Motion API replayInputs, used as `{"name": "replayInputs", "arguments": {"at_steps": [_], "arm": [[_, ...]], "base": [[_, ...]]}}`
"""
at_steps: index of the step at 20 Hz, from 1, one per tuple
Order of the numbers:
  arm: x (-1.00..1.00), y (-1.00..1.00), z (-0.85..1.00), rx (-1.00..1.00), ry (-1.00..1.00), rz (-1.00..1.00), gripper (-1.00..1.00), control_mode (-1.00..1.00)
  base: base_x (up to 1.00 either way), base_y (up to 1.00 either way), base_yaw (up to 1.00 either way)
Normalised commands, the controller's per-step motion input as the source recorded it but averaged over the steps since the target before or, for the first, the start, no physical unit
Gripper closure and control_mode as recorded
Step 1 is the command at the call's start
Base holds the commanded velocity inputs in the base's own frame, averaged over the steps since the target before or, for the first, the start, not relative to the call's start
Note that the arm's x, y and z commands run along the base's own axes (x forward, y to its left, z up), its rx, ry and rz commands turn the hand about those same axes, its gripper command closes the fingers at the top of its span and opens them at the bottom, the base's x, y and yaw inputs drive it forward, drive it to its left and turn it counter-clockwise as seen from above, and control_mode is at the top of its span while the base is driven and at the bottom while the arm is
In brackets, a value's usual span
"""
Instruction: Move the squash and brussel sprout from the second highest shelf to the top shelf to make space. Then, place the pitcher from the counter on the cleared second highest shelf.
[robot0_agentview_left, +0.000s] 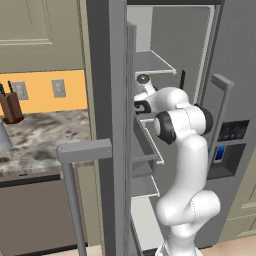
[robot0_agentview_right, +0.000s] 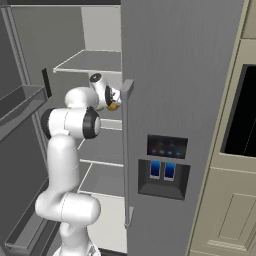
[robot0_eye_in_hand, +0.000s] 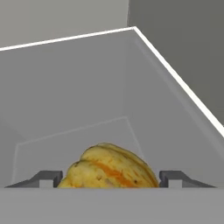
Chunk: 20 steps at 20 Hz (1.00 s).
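Observation:
In the hand view the yellow-orange squash (robot0_eye_in_hand: 109, 168) sits between my gripper's (robot0_eye_in_hand: 109, 180) two dark fingertips (robot0_eye_in_hand: 48, 179), which press against its sides. It rests low over the second highest shelf (robot0_eye_in_hand: 52, 146) inside the fridge. From the right base view the squash (robot0_agentview_right: 113, 106) shows as an orange spot at the gripper (robot0_agentview_right: 112, 100), under the top shelf (robot0_agentview_right: 90, 62). The left base view shows the gripper (robot0_agentview_left: 141, 106) reaching in below the top shelf (robot0_agentview_left: 152, 62). The pitcher (robot0_agentview_left: 3, 136) stands at the far left edge on the counter (robot0_agentview_left: 45, 135). The brussel sprout is hidden.
The open fridge door (robot0_agentview_left: 112, 125) with its bins and handle (robot0_agentview_left: 82, 150) stands close on the arm's left. The shut freezer door (robot0_agentview_right: 175, 125) with a dispenser panel is on the right. A brown knife block (robot0_agentview_left: 10, 107) stands on the counter.

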Motion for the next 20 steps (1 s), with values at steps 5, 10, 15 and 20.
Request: {"name": "replayInputs", "arguments": {"at_steps": [5,10,15,20], "arm": [[-0.80,0.00,-0.06,0.00,-0.10,0.00,1.00,-1.00],[-0.96,0.00,0.00,0.00,-0.07,0.00,1.00,-1.00],[-0.98,0.00,0.00,0.00,-0.14,0.00,1.00,-1.00],[-0.85,0.00,0.36,0.00,-0.13,0.00,1.00,-1.00]], "base": [[0.00,0.00,0.00],[0.00,0.00,0.00],[0.00,0.00,0.00],[0.00,0.00,0.00]]}}
